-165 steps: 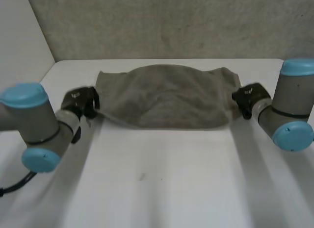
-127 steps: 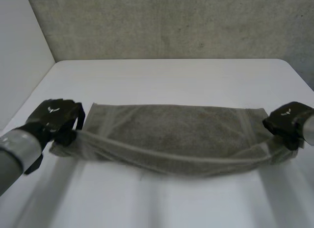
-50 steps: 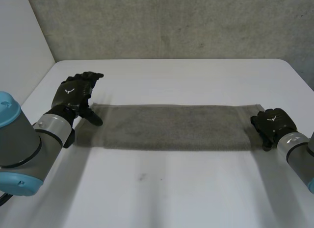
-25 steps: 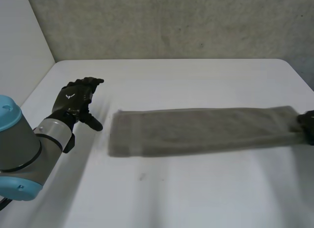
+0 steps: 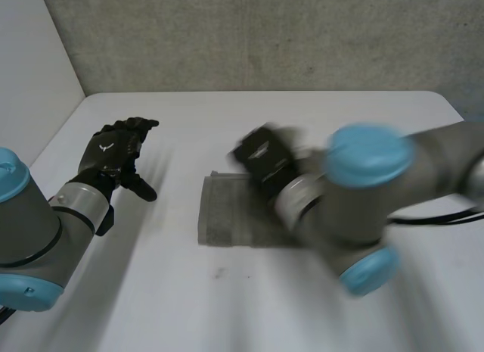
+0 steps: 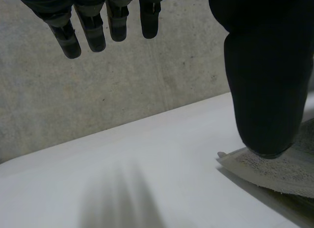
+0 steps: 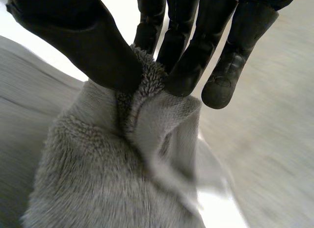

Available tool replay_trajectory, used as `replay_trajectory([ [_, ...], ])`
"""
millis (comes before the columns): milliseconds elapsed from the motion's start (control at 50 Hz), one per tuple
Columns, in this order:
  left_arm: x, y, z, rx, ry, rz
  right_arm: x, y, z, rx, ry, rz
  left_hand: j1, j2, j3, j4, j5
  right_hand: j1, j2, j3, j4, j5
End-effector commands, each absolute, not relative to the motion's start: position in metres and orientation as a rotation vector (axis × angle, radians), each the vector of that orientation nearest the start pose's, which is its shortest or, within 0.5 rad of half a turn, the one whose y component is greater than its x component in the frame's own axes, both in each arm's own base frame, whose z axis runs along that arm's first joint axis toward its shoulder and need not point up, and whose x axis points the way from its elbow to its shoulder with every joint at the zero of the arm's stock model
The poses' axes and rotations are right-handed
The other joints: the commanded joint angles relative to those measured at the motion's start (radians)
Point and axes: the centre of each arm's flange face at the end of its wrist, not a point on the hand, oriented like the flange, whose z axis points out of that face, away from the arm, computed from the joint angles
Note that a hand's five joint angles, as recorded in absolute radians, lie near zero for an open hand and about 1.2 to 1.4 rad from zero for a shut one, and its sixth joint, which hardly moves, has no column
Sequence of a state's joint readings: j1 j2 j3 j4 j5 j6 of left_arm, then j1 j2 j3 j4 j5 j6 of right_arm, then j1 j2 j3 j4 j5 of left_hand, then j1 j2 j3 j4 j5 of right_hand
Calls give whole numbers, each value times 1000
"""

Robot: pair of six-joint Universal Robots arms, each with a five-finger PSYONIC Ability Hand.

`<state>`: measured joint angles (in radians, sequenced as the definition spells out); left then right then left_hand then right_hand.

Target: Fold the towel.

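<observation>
One towel [image 5: 227, 219] end is pinched in the right hand [image 5: 262, 161], left hand [image 5: 113, 151] spread nearby.

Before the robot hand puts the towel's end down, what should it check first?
1. Right robot hand pinching the towel: ok, its thumb and fingers clamp a fold.
2. Left robot hand out of the way: ok, it is open and beside the towel's end, not touching.
3. Towel's lower end on the table: ok, it lies well inside the edges.
4. Carried end lined up with the lower end: cannot tell, the right arm hides it.
5. Wrinkles in the lower layer: cannot tell, it is mostly covered.
</observation>
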<state>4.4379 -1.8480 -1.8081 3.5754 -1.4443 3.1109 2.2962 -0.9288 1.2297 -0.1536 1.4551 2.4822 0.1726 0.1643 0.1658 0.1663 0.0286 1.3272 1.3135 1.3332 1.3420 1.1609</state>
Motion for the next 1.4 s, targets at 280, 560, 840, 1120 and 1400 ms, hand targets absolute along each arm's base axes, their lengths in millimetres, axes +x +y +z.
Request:
replay_trajectory([
  [280, -232, -281, 187, 481, 2525, -2299, 353, -217, 192, -1368, 1918, -1918, 6, 14, 12, 12, -25, -1153, -1139, -1159, -1167, -1161],
  [560, -250, -266, 187, 572, 2551, -2316, 256, -255, 146, -1113, 2219, -1668, 44, 52, 51, 50, 13, -1057, -1044, -1063, -1072, -1066],
  [840, -278, -245, 182, 723, 2577, -2328, 241, -264, 124, -1038, 2238, -1725, 56, 64, 62, 62, 25, -211, -197, -217, -225, -219],
  [1120, -273, -246, 185, 702, 2576, -2323, 216, -275, 145, -954, 2332, -1844, 50, 58, 57, 56, 19, 69, 83, 63, 54, 61],
  [1400, -266, -248, 198, 616, 2521, -2360, 344, -225, 204, -1363, 1769, -1945, 53, 61, 59, 59, 22, 69, 83, 63, 54, 61],
])
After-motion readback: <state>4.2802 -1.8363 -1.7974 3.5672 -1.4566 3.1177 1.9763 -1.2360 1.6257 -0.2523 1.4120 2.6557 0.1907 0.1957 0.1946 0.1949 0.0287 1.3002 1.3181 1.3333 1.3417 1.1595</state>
